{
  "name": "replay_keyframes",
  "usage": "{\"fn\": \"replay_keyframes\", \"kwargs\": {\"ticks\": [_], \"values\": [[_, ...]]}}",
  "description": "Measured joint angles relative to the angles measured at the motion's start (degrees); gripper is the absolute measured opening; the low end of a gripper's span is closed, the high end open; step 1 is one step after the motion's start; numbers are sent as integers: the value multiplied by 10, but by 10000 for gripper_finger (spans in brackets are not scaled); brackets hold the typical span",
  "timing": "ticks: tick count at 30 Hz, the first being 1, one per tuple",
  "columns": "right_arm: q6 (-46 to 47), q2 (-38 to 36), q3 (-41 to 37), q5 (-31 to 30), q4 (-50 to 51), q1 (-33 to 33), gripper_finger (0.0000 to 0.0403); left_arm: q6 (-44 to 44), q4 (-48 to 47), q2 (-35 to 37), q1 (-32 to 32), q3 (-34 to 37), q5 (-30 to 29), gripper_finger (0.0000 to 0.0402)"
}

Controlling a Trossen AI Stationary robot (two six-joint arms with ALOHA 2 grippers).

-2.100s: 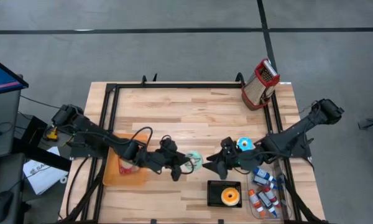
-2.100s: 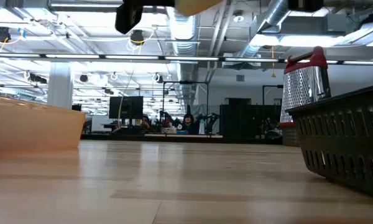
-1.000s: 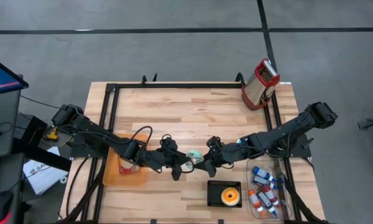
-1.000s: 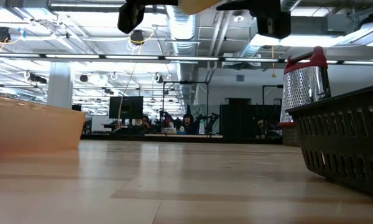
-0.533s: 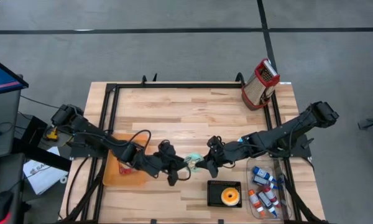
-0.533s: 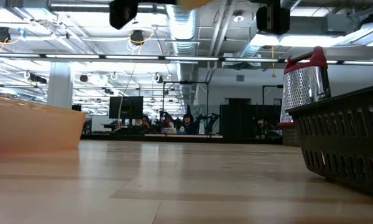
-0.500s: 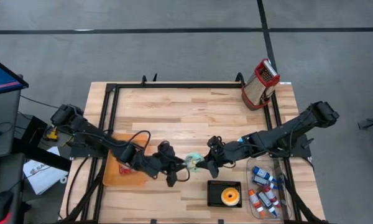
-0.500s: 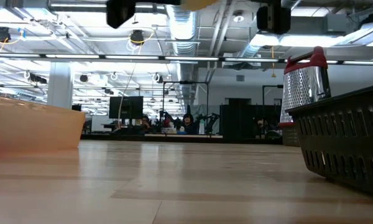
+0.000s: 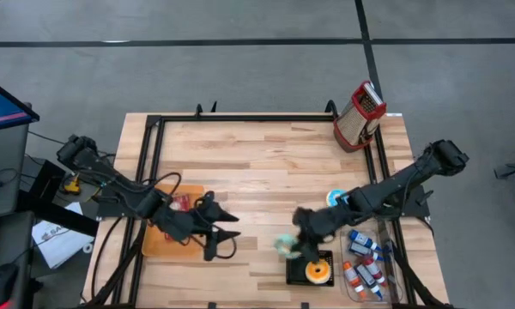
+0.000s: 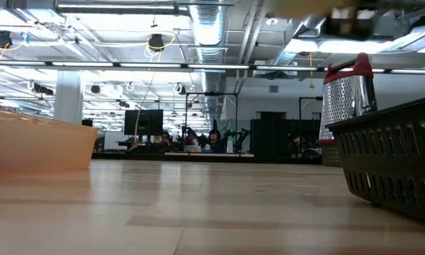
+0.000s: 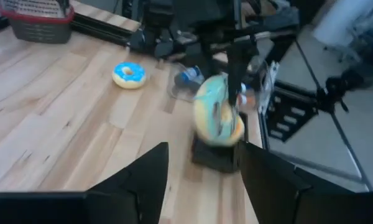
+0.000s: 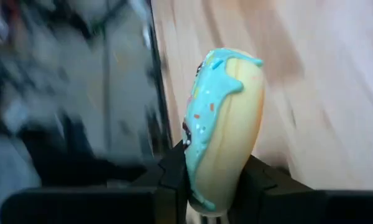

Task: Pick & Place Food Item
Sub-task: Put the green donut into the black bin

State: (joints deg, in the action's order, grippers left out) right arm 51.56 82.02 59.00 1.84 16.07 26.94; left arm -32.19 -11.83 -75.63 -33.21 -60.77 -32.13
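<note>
A donut with teal icing [image 12: 224,124] is up in the air with my right gripper [image 9: 289,244] shut on it, just left of the black basket [image 9: 293,273]; it shows blurred in the high view [image 9: 283,247] and in the left wrist view [image 11: 219,118]. My left gripper [image 9: 226,236] stands open and empty a little right of the orange tray [image 9: 159,240], well apart from the donut. In the basket lies an orange-iced donut [image 9: 316,271]. A blue-iced donut [image 9: 336,199] lies flat on the table. My right gripper pinches the donut between its two fingers [image 12: 174,168], one on the iced face and one on the plain face, at the rim's near part [image 12: 212,186]. The donut stands on edge past the fingertips, lifted clear of the table.
A red-trimmed grater [image 9: 359,116] stands at the far right corner. A clear bin of small bottles [image 9: 367,262] sits at the near right, beside the basket. A red item [image 9: 182,202] lies in the orange tray. Bare wood lies between the arms and toward the far edge.
Both grippers met at the donut above the table's middle. My left gripper has opened, let go and drawn back toward the table's left edge. My right gripper has carried the donut toward the near edge, up to the black basket.
</note>
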Motion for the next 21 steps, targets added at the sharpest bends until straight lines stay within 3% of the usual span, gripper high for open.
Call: {"fn": "replay_keyframes", "kwargs": {"ticks": [7, 15, 21], "values": [[-153, 0, 51, -11, 211, 69, 77, 4, -6, 11, -40, 0, -3, 174], [-386, 30, 52, -85, 261, 122, 77, -28, 29, -31, -47, 0, -14, 155], [-479, 85, 52, -112, 262, 149, 77, -50, 61, -55, -47, 0, -21, 150]]}}
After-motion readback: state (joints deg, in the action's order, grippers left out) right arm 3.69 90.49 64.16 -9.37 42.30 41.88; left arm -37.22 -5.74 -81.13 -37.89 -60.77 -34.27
